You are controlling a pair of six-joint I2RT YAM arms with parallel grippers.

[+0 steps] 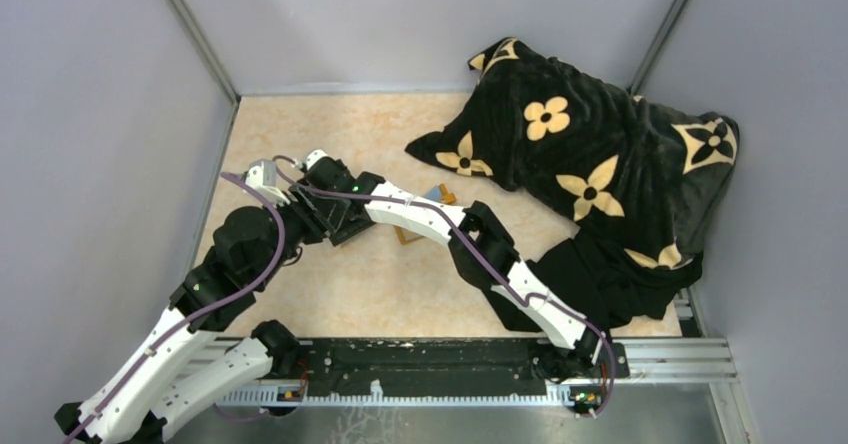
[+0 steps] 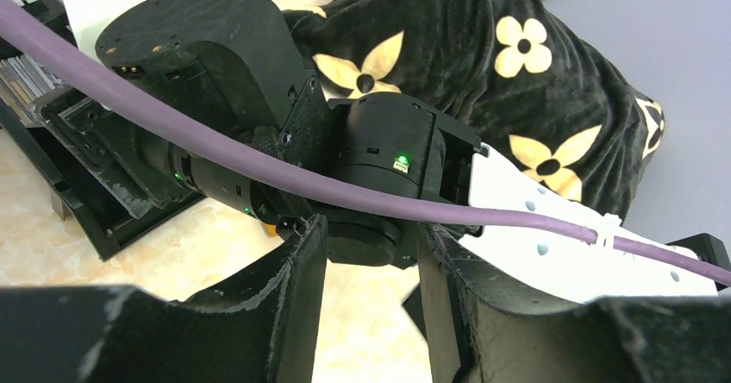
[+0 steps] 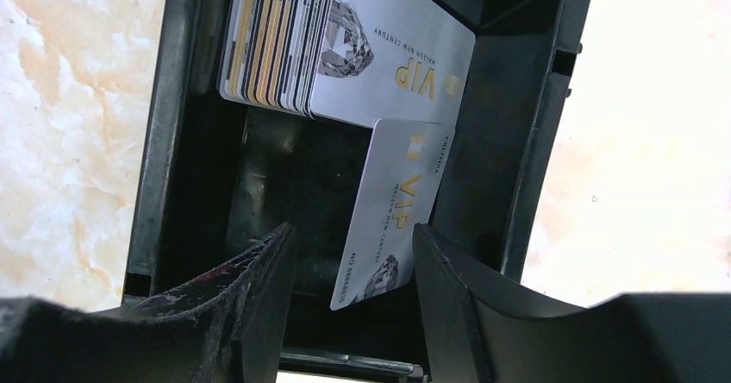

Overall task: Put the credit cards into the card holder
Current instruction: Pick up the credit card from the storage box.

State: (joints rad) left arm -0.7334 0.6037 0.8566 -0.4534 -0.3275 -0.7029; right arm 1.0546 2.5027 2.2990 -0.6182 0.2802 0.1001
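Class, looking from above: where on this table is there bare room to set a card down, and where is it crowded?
Bare table lies between the back wall and the arms, and between the arms and the near rail. Crowded: centre-left, where both arms meet over the black box; the blanket covers the right.

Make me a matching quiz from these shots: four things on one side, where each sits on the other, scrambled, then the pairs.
1. blanket
2. card stack
3. lone VIP card
4. purple cable

A. in the black box, apart from the other cards
B. strung along the right arm
C. heaped at the far right of the table
D. packed on edge at one end of the box

Pairs: 1-C, 2-D, 3-A, 4-B
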